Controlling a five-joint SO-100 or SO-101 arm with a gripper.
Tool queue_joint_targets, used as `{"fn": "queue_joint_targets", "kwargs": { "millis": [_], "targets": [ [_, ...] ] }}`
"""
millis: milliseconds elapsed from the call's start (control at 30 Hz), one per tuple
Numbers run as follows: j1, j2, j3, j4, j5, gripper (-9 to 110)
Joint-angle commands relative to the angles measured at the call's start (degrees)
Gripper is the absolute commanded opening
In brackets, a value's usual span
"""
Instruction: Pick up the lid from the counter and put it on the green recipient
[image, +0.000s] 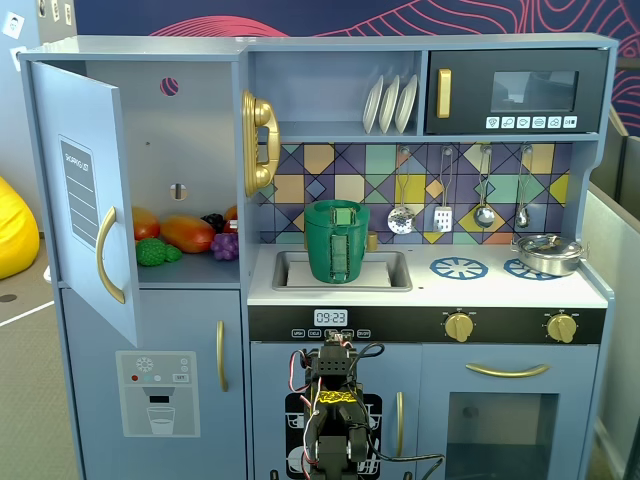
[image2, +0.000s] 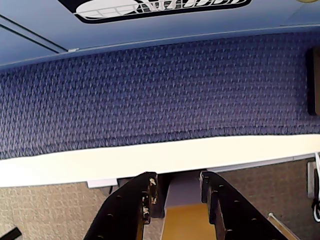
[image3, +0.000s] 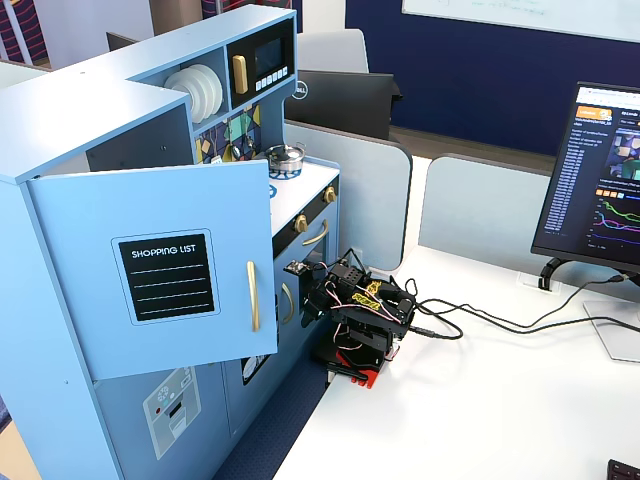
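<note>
The tall dark green pot with a ribbed side strip stands in the sink of the toy kitchen. A flat green lid with a small raised handle appears to sit on top of it; I see no green lid on the counter. The arm is folded low in front of the kitchen, well below the counter, and shows in the other fixed view on the white table. In the wrist view my gripper points down over the table edge, jaws apart and empty. The pot is hidden in that other fixed view.
A shiny steel pot sits on the right burner, with a blue burner ring beside it. The fridge door hangs open at the left, toy food inside. A monitor and cables lie on the white table.
</note>
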Motion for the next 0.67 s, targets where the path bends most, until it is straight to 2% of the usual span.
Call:
{"fn": "queue_joint_targets", "kwargs": {
  "millis": [0, 633],
  "targets": [
    [1.1, -0.4, -0.2, 10.5, 1.6, 1],
    [2.0, -0.4, -0.2, 10.5, 1.7, 1]
  ]
}}
